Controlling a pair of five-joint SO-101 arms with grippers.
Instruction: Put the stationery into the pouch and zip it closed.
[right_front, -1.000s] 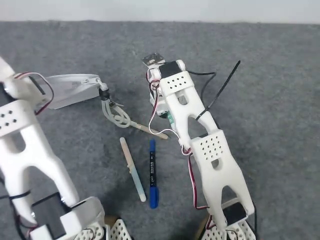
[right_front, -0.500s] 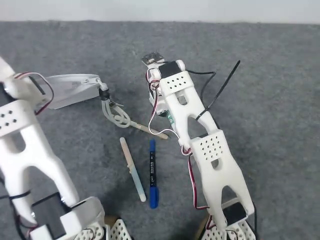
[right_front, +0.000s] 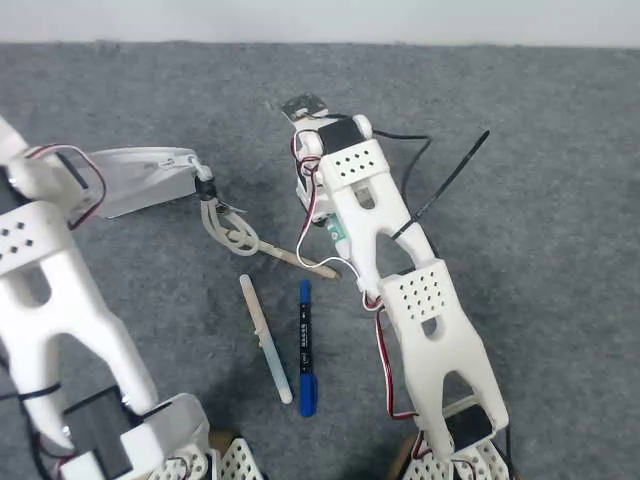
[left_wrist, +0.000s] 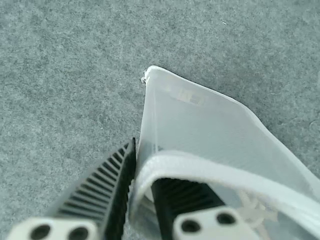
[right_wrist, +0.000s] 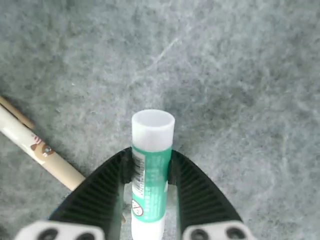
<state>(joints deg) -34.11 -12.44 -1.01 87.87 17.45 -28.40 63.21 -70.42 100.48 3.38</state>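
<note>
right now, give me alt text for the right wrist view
The right tool grips a green glue stick with a white cap, grey carpet behind it. A beige pen lies on the carpet beside it.

I can't read any text from here. The glue stick (right_wrist: 151, 170) carries a green and white label with fine print, too small to make out. The blue marker (right_front: 306, 345), toward six o'clock on the surface (right_front: 540, 150), has illegible white lettering along its barrel. The beige pen (right_wrist: 35, 147) bears a small bear picture. The pouch (left_wrist: 210, 125) shows a faint, unreadable printed patch.
</note>
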